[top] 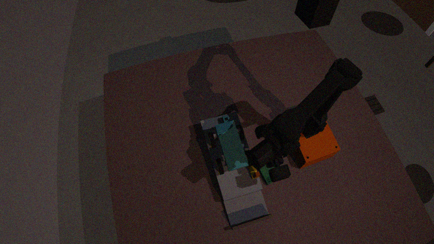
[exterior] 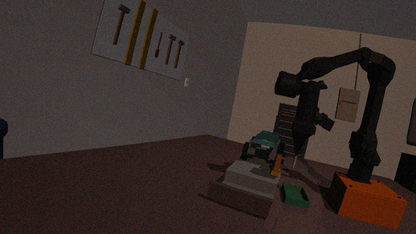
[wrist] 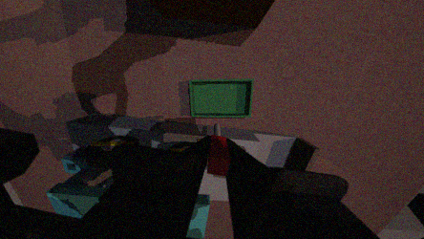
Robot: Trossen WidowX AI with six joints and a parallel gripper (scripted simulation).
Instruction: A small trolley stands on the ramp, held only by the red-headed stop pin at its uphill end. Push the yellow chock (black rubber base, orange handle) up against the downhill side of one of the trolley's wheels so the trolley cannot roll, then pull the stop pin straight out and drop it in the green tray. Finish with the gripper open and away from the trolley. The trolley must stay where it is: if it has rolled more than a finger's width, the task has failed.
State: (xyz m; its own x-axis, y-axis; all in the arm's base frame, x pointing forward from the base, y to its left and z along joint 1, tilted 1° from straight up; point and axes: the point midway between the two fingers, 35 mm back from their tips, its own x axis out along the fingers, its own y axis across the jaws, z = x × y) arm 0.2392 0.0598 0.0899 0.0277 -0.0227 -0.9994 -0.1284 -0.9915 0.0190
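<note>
My gripper (exterior: 296,154) (wrist: 217,141) is shut on the red-headed stop pin (exterior: 294,162) (wrist: 218,160). The pin's shaft points down, beside the ramp and not over the green tray (top: 265,176) (exterior: 295,203) (wrist: 221,81). The tray looks empty in the wrist view. The teal trolley (top: 232,145) (exterior: 266,139) stands on the ramp (top: 243,200) (exterior: 247,182). The yellow chock with its orange handle (top: 253,172) (exterior: 278,163) stands at the trolley's downhill wheel on the tray side. Its black rubber base is not distinct, and I cannot tell whether it touches the wheel.
The orange block (top: 318,144) (exterior: 369,200) under the arm's base stands to the right of the tray in the exterior view. The ramp's side edge lies close to the tray and the pin. Dark shadows of the arm fall across the ramp and table.
</note>
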